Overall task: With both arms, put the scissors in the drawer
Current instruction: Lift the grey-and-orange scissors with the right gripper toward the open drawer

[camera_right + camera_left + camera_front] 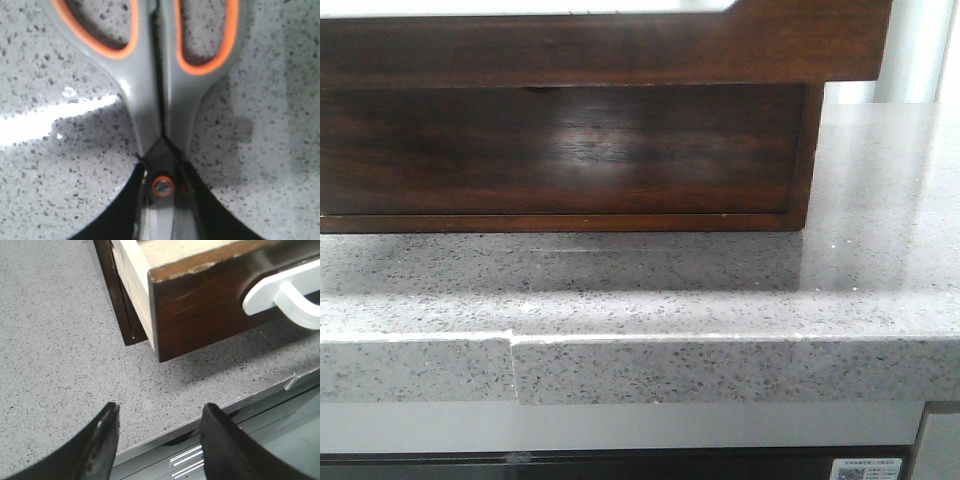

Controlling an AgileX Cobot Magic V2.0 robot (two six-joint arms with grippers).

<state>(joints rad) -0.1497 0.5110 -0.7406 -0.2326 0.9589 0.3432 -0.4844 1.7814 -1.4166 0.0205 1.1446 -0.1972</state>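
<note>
The counter (60,340) of speckled grey stone lies beneath both arms. On it sits the drawer (200,315), glossy dark brown wood, pulled out ahead of the left end effector (160,415), whose fingers stand wide apart and empty just above the counter's front edge. A white curved piece (280,295) lies across the cut-out in the drawer front; what it is cannot be told.

The scissors (160,100), grey with orange-lined handle loops, lie in the right end effector (162,187), whose fingers close on them at the pivot screw, handles pointing away from it over the counter.

The step in hand looks like carrying the scissors to the open drawer. Keep the grip firm at the pivot, lift clear of the drawer's front wall, and lower them inside before releasing; the left end effector seems placed to steady or shut the drawer.

A small label (865,468) below the counter edge is too small to read.
</note>
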